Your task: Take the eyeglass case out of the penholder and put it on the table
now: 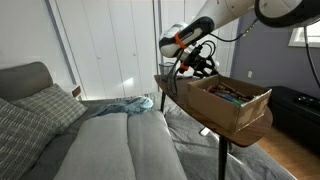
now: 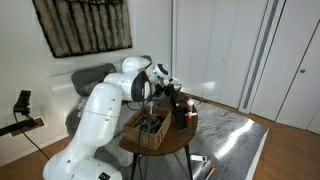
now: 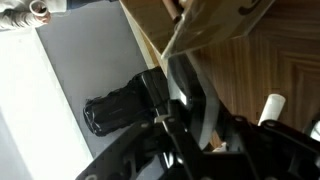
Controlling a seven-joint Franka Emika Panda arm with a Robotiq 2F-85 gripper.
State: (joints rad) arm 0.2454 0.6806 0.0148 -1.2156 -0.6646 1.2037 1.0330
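In the wrist view my gripper (image 3: 185, 120) is shut on the eyeglass case (image 3: 185, 85), a slim grey-black strip that runs up between the dark fingers. The black mesh penholder (image 3: 115, 112) stands apart from the case, to its left, near the edge of the wooden table (image 3: 275, 65). In both exterior views the gripper (image 1: 192, 62) (image 2: 171, 92) hovers above the table (image 1: 255, 132) (image 2: 165, 152). In the second the case shows as a dark strip at the gripper.
A large brown cardboard box (image 1: 235, 102) (image 2: 148, 127) (image 3: 205, 25) with loose items fills much of the tabletop beside the penholder. A grey sofa with cushions (image 1: 60, 125) stands below and beside the table. A white object (image 3: 271, 105) shows on the right of the wrist view.
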